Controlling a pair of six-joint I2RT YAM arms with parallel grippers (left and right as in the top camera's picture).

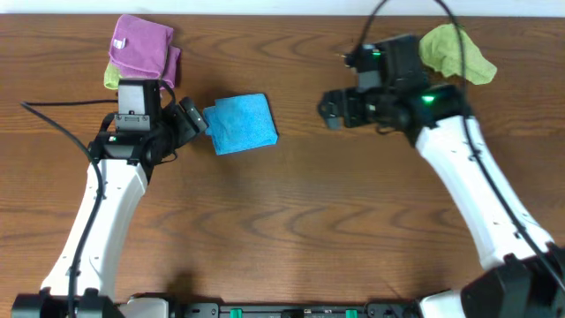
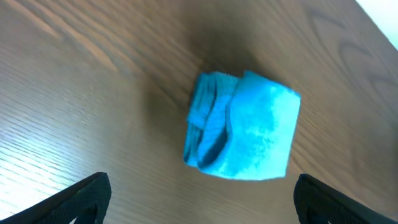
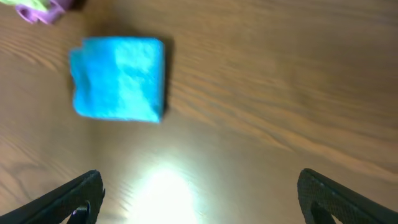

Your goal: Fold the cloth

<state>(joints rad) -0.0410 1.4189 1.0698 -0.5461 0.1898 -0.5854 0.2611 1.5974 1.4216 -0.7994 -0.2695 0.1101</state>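
Note:
A blue cloth [image 1: 242, 124] lies folded into a small square on the wooden table, left of centre. It also shows in the left wrist view [image 2: 244, 127] and in the right wrist view [image 3: 118, 78]. My left gripper [image 1: 196, 117] is open and empty, just left of the cloth and apart from it; its fingertips frame the bare table [image 2: 202, 199]. My right gripper [image 1: 331, 110] is open and empty, to the right of the cloth with a gap between them; its fingertips [image 3: 199, 199] hang over bare wood.
A purple cloth [image 1: 141, 46] lies on a yellow-green one [image 1: 111, 76] at the back left, behind my left arm. Another yellow-green cloth [image 1: 452, 51] lies at the back right behind my right arm.

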